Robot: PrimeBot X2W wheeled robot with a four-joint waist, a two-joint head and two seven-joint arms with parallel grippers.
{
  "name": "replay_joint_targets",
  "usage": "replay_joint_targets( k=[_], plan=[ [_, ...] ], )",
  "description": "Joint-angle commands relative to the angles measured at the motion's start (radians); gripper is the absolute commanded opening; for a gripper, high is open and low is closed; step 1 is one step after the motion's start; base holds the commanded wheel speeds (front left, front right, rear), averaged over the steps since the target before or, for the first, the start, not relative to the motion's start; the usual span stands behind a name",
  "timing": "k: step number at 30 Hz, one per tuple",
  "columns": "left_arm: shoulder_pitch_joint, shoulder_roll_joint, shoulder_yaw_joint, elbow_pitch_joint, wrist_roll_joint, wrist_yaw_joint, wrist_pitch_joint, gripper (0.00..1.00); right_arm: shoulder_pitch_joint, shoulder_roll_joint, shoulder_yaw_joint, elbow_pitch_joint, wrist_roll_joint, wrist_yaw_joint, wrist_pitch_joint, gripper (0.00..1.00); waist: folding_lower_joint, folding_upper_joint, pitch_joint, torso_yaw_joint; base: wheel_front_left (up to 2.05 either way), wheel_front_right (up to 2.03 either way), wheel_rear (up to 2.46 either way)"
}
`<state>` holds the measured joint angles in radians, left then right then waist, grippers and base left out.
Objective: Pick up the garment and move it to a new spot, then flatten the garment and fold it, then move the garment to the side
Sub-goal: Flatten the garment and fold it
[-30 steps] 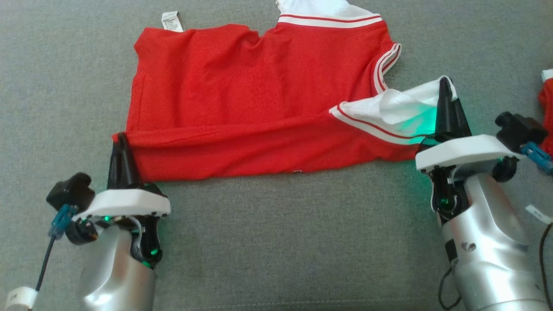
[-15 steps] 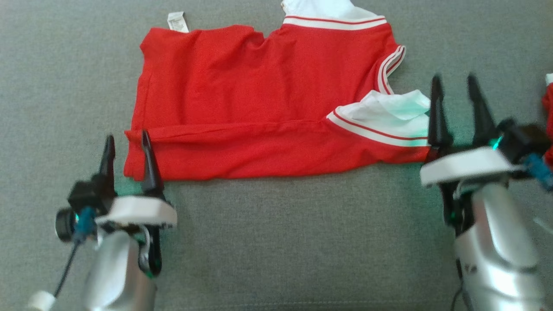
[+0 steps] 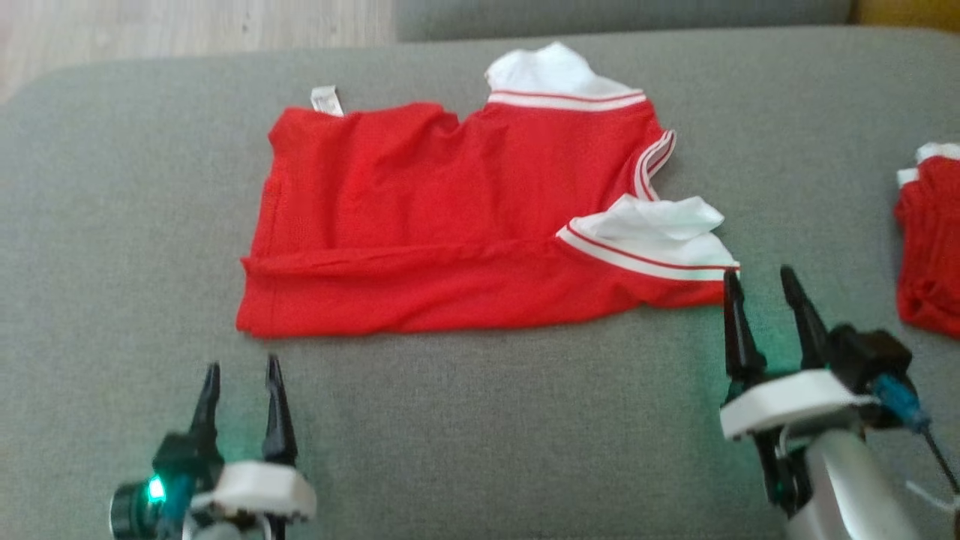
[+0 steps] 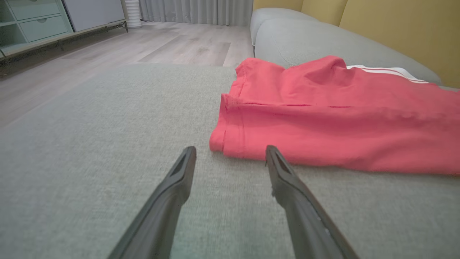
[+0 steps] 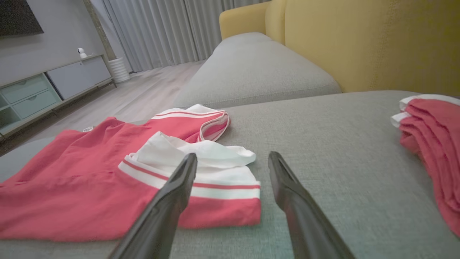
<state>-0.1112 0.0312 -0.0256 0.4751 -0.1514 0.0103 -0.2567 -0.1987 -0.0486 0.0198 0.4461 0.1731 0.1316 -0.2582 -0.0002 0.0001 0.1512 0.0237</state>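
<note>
Now that the near edge is folded over, both ends of the garment [image 3: 450, 225] lie free. 1 second back each gripper pinches a near corner; now neither touches cloth.
- Left gripper [image 3: 242, 365]: wide, empty, pulled back just short of the near-left corner.
- Right gripper [image 3: 757, 272]: wide, empty, tips just beside the near-right corner, below the white sleeve [image 3: 652, 232].
- Head camera has tilted up as well, so the shift of the whole picture is not the garment moving.
- Garment sits mid-sofa [image 3: 487, 435], its near edge turned over in 1 long strip and the far part rumpled.

Judgement: 1 fold is down, more folding is due, then the move aside.

Around:
- A label [image 3: 327, 100] sticks out at the far-left corner.
- A 2nd red pile [image 3: 930, 240] lies at the right, well apart.
- Floor [image 3: 187, 30] shows beyond the far-left edge.

Nothing lies between the grippers and the cloth. The sleeve is bunched and will likely spoil the next fold unless smoothed.
</note>
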Motion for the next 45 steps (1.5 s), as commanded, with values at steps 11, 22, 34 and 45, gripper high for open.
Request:
replay_joint_targets(
  k=[11, 22, 34, 45],
  plan=[
    [0.083, 0.019, 0.025, -0.060, -0.010, 0.000, -0.005, 1.00, 0.056, -0.002, 0.020, -0.013, 0.011, -0.001, -0.004, 1.00, 0.0002, -0.0001, -0.056, 0.007, 0.00, 0.00, 0.00],
    [0.007, 0.019, -0.023, -0.052, -0.032, -0.011, -0.005, 1.00, -0.083, -0.002, 0.006, 0.114, 0.021, -0.001, -0.004, 1.00, 0.0002, -0.0001, 0.033, 0.022, 0.00, 0.00, 0.00],
    [-0.068, 0.019, -0.057, -0.045, -0.068, -0.025, -0.005, 1.00, -0.199, -0.002, -0.044, 0.406, -0.060, -0.001, -0.004, 0.00, 0.0002, -0.0001, 0.101, 0.061, 0.00, 0.00, 0.00],
    [-0.177, 0.019, 0.011, 0.005, -0.130, -0.095, -0.005, 1.00, -0.211, -0.002, 0.005, 0.303, -0.013, -0.001, -0.004, 0.00, 0.0002, -0.0001, 0.140, 0.023, 0.00, 0.00, 0.00]
  ],
)
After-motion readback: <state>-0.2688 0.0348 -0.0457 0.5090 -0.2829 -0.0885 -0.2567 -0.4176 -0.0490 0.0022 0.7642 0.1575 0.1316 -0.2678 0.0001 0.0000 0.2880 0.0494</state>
